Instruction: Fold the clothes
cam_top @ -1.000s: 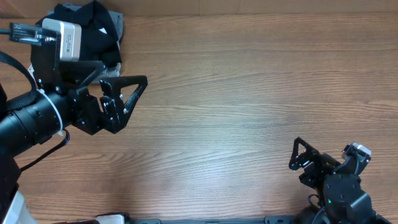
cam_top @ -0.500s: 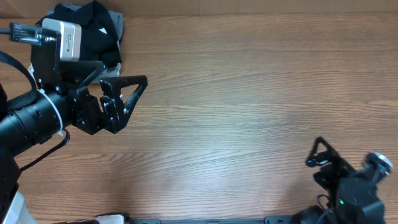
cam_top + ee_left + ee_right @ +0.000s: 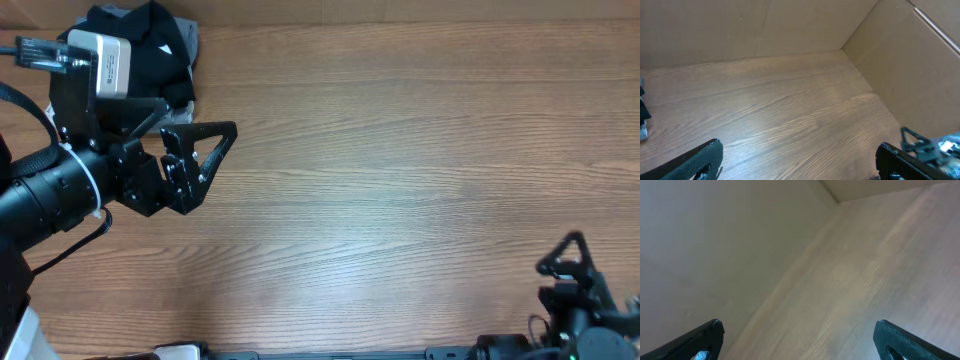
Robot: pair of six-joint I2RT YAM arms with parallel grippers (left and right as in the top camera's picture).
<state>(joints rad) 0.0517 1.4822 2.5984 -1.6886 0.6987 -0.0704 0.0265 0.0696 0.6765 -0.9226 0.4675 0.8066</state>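
Brown wood-grain table [image 3: 400, 150] fills the overhead view, and both wrist views show plain tan walls [image 3: 790, 25] rising from its far edges and meeting in a corner.

At 11 o'clock in the overhead view the black shirt [image 3: 150, 35] lies in a crumpled, unfolded heap at the table's edge. A strip of grey cloth [image 3: 193, 40] shows along the heap's 3 o'clock side, touching it. Part of the heap is hidden under the left arm's white camera box [image 3: 102, 62].

The left gripper [image 3: 205, 162] hangs at 9 o'clock over bare wood, pointing toward 3 o'clock, just beside the heap but apart from it. Its 2 black fingers [image 3: 700, 160] stand spread wide, with only table between them and nothing held. At the 9 o'clock edge of the left wrist view a dark sliver and a grey scrap show, probably the fringe of that heap.

The right gripper [image 3: 572, 270] sits at 5 o'clock, low in the corner and partly cut off by the frame, well apart from the shirt. In the right wrist view its 2 fingers [image 3: 702, 340] also stand spread wide, empty, aimed at the seam where wall meets table. That view is blurred.
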